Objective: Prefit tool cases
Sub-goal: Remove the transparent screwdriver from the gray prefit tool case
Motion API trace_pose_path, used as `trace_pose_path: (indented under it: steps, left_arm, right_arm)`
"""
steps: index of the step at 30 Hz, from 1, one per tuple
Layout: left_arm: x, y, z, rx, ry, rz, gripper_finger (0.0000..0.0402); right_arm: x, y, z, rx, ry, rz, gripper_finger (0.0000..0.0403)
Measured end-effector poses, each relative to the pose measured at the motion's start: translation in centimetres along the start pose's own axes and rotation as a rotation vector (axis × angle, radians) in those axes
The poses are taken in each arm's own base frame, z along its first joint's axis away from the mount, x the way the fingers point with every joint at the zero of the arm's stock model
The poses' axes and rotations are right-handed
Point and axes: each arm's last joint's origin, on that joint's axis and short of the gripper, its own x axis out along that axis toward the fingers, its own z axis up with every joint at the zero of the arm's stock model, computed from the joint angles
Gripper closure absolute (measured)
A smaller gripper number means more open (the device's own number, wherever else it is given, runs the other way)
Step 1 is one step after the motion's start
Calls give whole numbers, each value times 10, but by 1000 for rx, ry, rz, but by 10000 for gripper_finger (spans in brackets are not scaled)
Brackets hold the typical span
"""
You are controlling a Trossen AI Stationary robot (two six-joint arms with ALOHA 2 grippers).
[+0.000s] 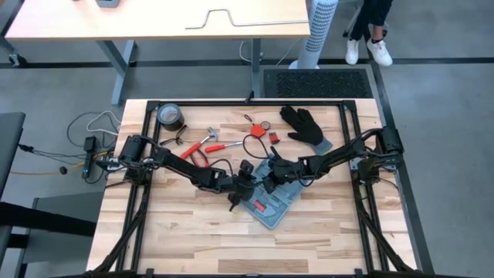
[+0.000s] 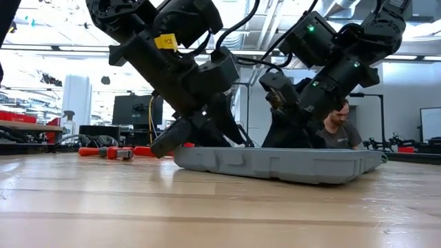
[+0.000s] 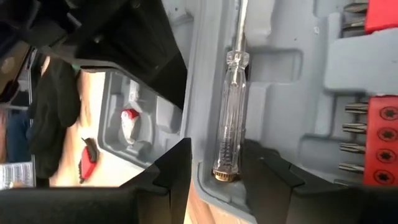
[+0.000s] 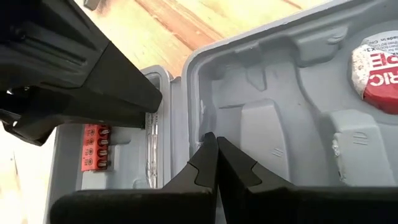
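— High view first: where is your tool case (image 1: pixel 272 202)?

— Mid-table, a flat blue-grey moulded shell, lying open on pale wood planks.

— Your left gripper (image 3: pixel 214 171)?

— Its dark fingers are spread around a clear-handled screwdriver (image 3: pixel 230 118) in a grey recess.

— Your right gripper (image 4: pixel 216 158)?

— Its fingers are pressed together at the case's rounded inner wall, holding nothing.

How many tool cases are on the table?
1: the open tool case at table centre, left claw over its screwdriver half, right claw over the other. None visibly hidden.

one tool case (image 1: pixel 272 202), one glove (image 1: pixel 306 125), one tape roll (image 1: pixel 170 116).
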Motion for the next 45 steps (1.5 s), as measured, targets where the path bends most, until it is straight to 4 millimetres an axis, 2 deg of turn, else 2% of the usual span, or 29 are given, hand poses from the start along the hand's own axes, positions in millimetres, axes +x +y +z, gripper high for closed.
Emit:
trace_pose_path:
  steps: [5,11,15,21,45]
  left_arm:
    - [5,1,-1,-52,21,66,270]
    - [8,-4,0,50,70,132,271]
    - [6,-4,1,74,78,158,287]
    - [6,-6,-1,69,74,97,300]
    - [14,-8,-5,3,42,26,297]
  right_arm:
    - [0,0,-1,-1,8,1,387]
    - [0,-1,-2,12,1,-16,387]
    - [0,-1,-1,16,-11,-25,387]
    - [0,-1,-1,25,-15,-28,387]
    - [0,2,-1,24,-20,9,387]
